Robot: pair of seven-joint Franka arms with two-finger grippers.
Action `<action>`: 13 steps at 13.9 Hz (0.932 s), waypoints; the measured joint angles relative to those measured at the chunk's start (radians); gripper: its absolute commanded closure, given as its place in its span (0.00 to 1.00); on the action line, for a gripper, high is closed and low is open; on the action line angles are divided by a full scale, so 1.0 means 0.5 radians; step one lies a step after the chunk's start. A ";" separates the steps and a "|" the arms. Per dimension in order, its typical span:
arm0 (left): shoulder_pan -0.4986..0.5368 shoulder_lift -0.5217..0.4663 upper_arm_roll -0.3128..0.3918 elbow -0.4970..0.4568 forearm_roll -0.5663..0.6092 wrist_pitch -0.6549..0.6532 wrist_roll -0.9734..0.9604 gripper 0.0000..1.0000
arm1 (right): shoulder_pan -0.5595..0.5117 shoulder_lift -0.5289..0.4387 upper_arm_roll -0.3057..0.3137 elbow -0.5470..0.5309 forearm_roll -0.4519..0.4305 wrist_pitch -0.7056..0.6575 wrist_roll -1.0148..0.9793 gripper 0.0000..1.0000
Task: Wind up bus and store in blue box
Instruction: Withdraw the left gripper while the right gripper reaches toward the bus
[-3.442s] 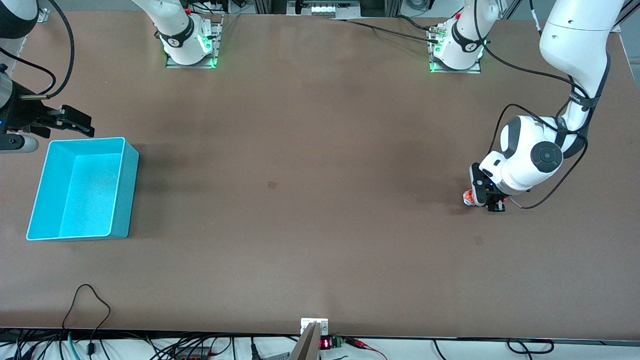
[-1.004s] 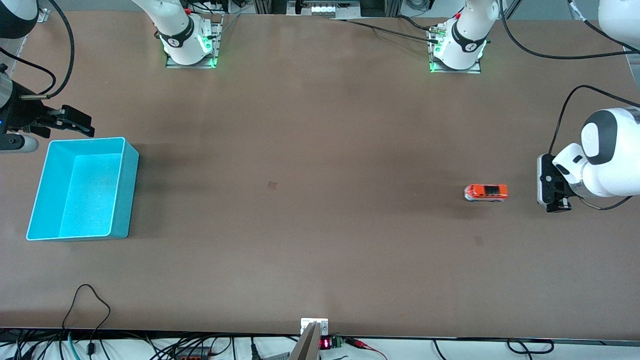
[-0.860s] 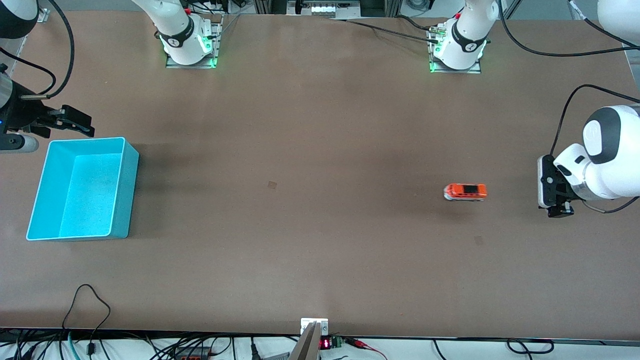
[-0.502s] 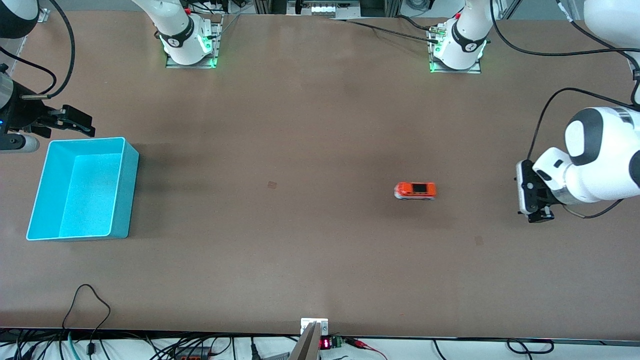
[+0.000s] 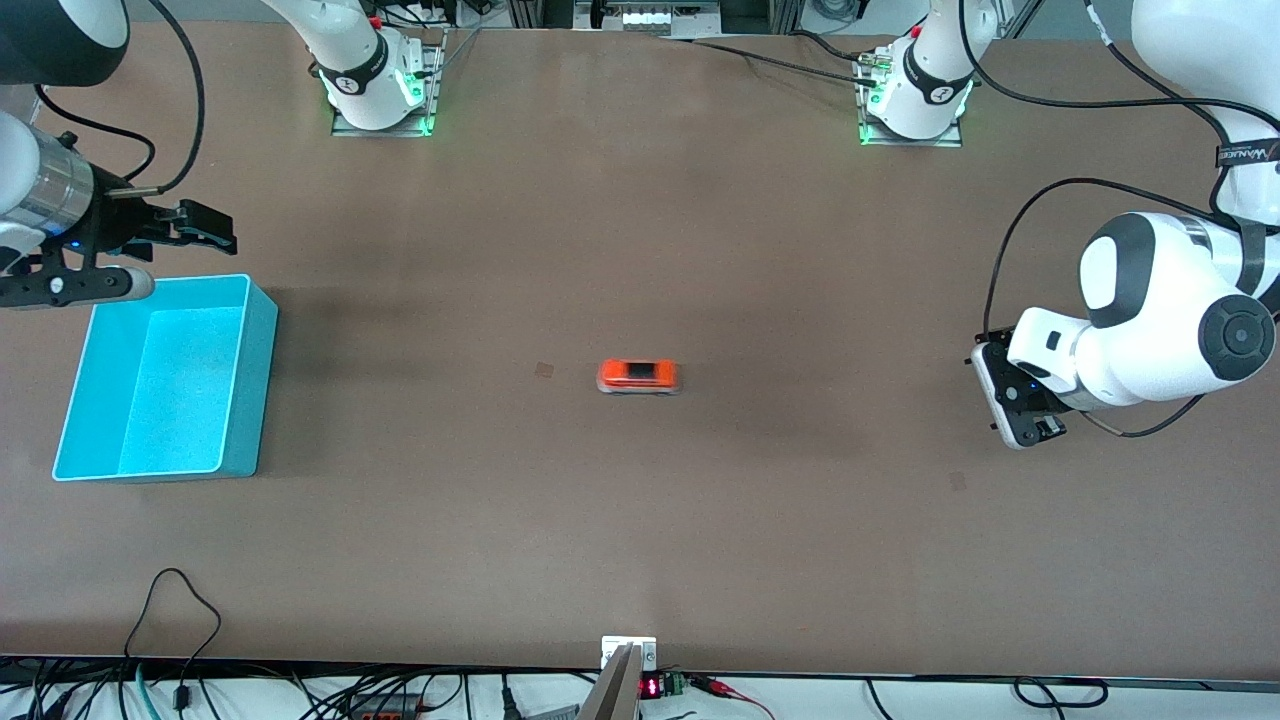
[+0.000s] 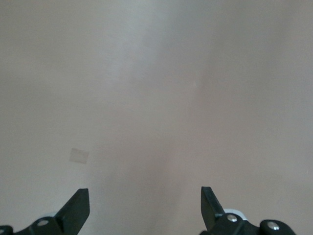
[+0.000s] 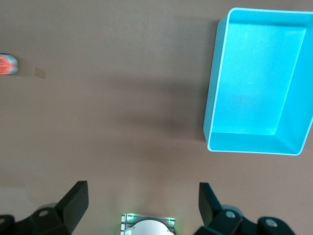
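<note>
Currently: bus point(image 5: 639, 376) mid-table, blue box point(image 5: 165, 378) empty; left gripper point(image 5: 1018, 420) and right gripper point(image 5: 165, 232) both spread, holding nothing. I'd grasp the bus squarely across its sides.

Brown table point(image 5: 700, 520), small dark square patch point(image 5: 544, 370) near its middle, another faint patch point(image 5: 958, 481) toward the left arm's end, black cables point(image 5: 170, 620) along the near edge, small red-lit display point(image 5: 651, 687) there.

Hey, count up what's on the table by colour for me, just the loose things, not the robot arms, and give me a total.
Orange: 1, the bus
Turquoise-blue: 1, the blue box
Total: 2
</note>
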 measured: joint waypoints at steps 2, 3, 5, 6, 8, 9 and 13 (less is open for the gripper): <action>-0.021 -0.001 0.002 0.078 -0.001 0.001 -0.239 0.00 | 0.013 0.000 0.001 0.000 0.000 -0.005 0.000 0.00; -0.033 -0.001 0.004 0.123 0.000 0.001 -0.385 0.00 | 0.031 0.000 0.001 0.000 -0.001 -0.007 0.000 0.00; -0.042 -0.003 0.013 0.182 0.001 0.001 -0.646 0.00 | 0.058 0.001 0.001 0.000 -0.001 -0.014 0.000 0.00; -0.042 -0.004 0.020 0.201 0.004 0.001 -0.800 0.00 | 0.063 0.002 0.001 0.000 -0.001 -0.033 -0.001 0.00; -0.042 -0.005 0.038 0.250 0.007 -0.001 -1.132 0.00 | 0.064 0.006 0.001 0.000 -0.001 -0.102 -0.001 0.00; -0.042 -0.008 0.056 0.276 0.007 -0.006 -1.299 0.00 | 0.064 0.008 0.000 0.000 -0.001 -0.120 -0.001 0.00; -0.037 -0.040 0.175 0.364 0.007 -0.108 -1.809 0.00 | 0.064 0.010 0.000 0.000 -0.001 -0.201 -0.001 0.00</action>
